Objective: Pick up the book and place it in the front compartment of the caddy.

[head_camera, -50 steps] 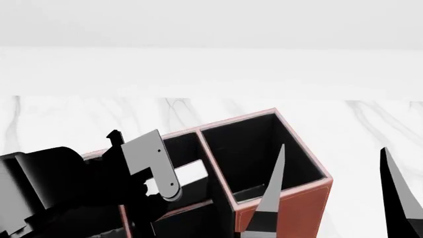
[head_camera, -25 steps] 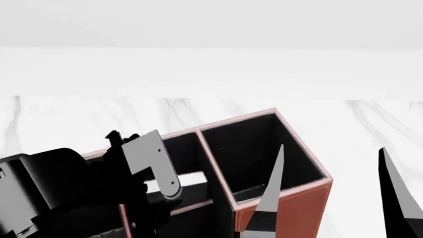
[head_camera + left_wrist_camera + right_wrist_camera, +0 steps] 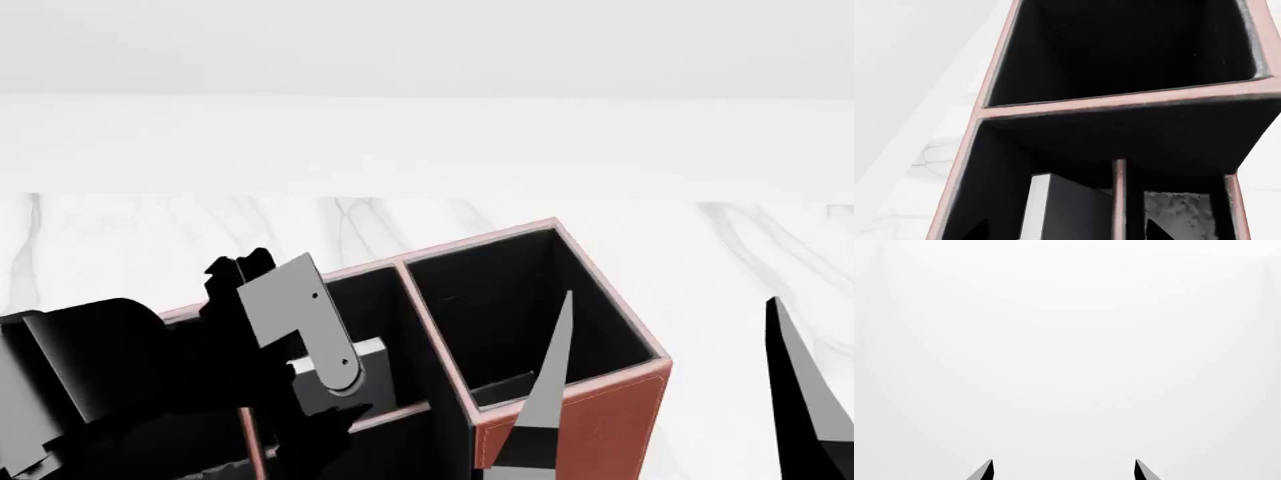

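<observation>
White marble tabletop (image 3: 160, 240) under a blank pale wall: the book is standing in a low cell of the caddy.

Against the two earlier head views, the book (image 3: 1066, 210) is now sitting more upright and lower, so its white page edge is showing less, and the left gripper (image 3: 1067, 232) is lifting slightly; the placement is probably nearing completion. In the left wrist view the two fingertips are standing apart on either side of the book, not visibly clamping it. The caddy (image 3: 587, 400) is partly covered by the left arm, so whether this cell is the front compartment cannot be confirmed. The right gripper (image 3: 1063, 471) is facing blank white, fingertips spread and empty.
</observation>
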### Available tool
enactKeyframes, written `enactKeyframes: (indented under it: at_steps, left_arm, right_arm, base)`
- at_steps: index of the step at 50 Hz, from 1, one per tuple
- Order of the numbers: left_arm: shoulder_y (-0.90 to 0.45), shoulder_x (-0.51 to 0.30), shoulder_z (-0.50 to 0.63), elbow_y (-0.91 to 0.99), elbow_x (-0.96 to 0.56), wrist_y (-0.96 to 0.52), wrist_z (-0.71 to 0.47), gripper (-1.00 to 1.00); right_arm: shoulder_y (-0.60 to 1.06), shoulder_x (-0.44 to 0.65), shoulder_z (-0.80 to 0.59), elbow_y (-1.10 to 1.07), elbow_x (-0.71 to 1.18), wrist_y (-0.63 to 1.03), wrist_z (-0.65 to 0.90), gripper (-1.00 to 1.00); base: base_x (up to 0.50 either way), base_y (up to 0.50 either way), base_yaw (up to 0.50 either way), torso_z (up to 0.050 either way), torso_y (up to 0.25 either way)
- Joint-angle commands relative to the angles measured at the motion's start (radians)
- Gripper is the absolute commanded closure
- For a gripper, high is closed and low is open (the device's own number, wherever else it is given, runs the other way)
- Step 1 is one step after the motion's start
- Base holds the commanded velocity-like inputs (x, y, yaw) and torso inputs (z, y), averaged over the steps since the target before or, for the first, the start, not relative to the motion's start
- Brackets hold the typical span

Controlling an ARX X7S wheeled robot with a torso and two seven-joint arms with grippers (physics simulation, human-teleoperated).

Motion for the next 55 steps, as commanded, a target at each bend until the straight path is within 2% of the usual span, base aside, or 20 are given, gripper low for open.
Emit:
enactKeyframes:
  at_steps: [1, 5, 8, 14, 16, 18, 24, 30, 33, 34, 37, 38, 39, 40, 44, 45, 48, 55]
  left_arm:
    - [0.031, -0.04, -0.101, 0.131, -0.031, -0.025, -0.118, -1.0]
    - [0.088, -0.085, -0.155, 0.27, -0.07, -0.039, -0.271, -1.0]
    - [0.148, -0.143, -0.212, 0.425, -0.094, 0.013, -0.382, -1.0]
    - [0.25, -0.231, -0.278, 0.638, -0.146, 0.088, -0.502, -1.0]
    - [0.277, -0.255, -0.263, 0.698, -0.063, 0.123, -0.558, -1.0]
    - [0.302, -0.27, -0.286, 0.745, -0.055, 0.146, -0.622, -1.0]
    - [0.363, -0.316, -0.259, 0.856, 0.101, 0.204, -0.732, -1.0]
    - [0.51, -0.355, -0.355, 0.955, 0.105, 0.381, -0.911, -1.0]
    - [0.542, -0.37, -0.366, 0.982, 0.132, 0.421, -0.943, -1.0]
    - [0.582, -0.379, -0.379, 1.0, 0.182, 0.497, -0.966, -1.0]
    - [0.644, -0.388, -0.386, 1.015, 0.277, 0.583, -1.016, -1.0]
    - [0.641, -0.399, -0.355, 1.038, 0.344, 0.566, -0.995, -1.0]
    - [0.646, -0.402, -0.352, 1.056, 0.356, 0.528, -1.022, -1.0]
    - [0.684, -0.404, -0.364, 1.065, 0.363, 0.587, -1.054, -1.0]
    - [0.727, -0.418, -0.362, 1.087, 0.417, 0.639, -1.082, -1.0]
    - [0.753, -0.422, -0.369, 1.101, 0.456, 0.661, -1.121, -1.0]
    - [0.778, -0.429, -0.354, 1.119, 0.495, 0.657, -1.135, -1.0]
    - [0.849, -0.445, -0.354, 1.109, 0.566, 0.751, -1.188, -1.0]
  right_arm:
    - [0.0, -0.021, 0.03, -0.015, 0.01, -0.003, -0.036, -1.0]
    - [0.007, -0.033, 0.016, -0.007, 0.004, 0.002, -0.042, -1.0]
    - [0.009, -0.046, 0.001, 0.005, -0.006, 0.002, -0.049, -1.0]
    - [0.01, -0.046, -0.005, -0.001, -0.008, 0.012, -0.048, -1.0]
    - [0.002, -0.044, 0.0, 0.004, -0.009, 0.001, -0.046, -1.0]
    - [0.005, -0.045, -0.004, -0.004, -0.011, 0.013, -0.043, -1.0]
    - [0.01, -0.047, -0.009, -0.016, -0.012, 0.027, -0.04, -1.0]
    - [0.01, -0.042, -0.007, -0.025, -0.011, 0.032, -0.036, -1.0]
    - [0.008, -0.042, -0.009, -0.025, -0.015, 0.03, -0.036, -1.0]
    - [0.011, -0.043, -0.011, -0.03, -0.015, 0.038, -0.034, -1.0]
    - [0.014, -0.044, -0.014, -0.031, -0.017, 0.042, -0.035, -1.0]
    - [0.013, -0.044, -0.014, -0.03, -0.018, 0.04, -0.036, -1.0]
    - [0.012, -0.044, -0.014, -0.028, -0.019, 0.038, -0.037, -1.0]
    - [0.013, -0.043, -0.014, -0.028, -0.017, 0.04, -0.036, -1.0]
    - [0.017, -0.044, -0.016, -0.036, -0.017, 0.051, -0.033, -1.0]
    - [0.017, -0.044, -0.018, -0.033, -0.019, 0.048, -0.035, -1.0]
    - [0.019, -0.047, -0.021, -0.032, -0.022, 0.051, -0.036, -1.0]
    - [0.028, -0.055, -0.033, -0.031, -0.026, 0.064, -0.039, -1.0]
  base:
    - [0.0, 0.0, 0.0, 0.0, 0.0]
    - [0.0, 0.0, 0.0, 0.0, 0.0]
    - [0.0, 0.0, 0.0, 0.0, 0.0]
    - [0.0, 0.0, 0.0, 0.0, 0.0]
    - [0.0, 0.0, 0.0, 0.0, 0.0]
    - [0.0, 0.0, 0.0, 0.0, 0.0]
    - [0.0, 0.0, 0.0, 0.0, 0.0]
    - [0.0, 0.0, 0.0, 0.0, 0.0]
    - [0.0, 0.0, 0.0, 0.0, 0.0]
    - [0.0, 0.0, 0.0, 0.0, 0.0]
    - [0.0, 0.0, 0.0, 0.0, 0.0]
    - [0.0, 0.0, 0.0, 0.0, 0.0]
    - [0.0, 0.0, 0.0, 0.0, 0.0]
    - [0.0, 0.0, 0.0, 0.0, 0.0]
    - [0.0, 0.0, 0.0, 0.0, 0.0]
    - [0.0, 0.0, 0.0, 0.0, 0.0]
    - [0.0, 0.0, 0.0, 0.0, 0.0]
    - [0.0, 0.0, 0.0, 0.0, 0.0]
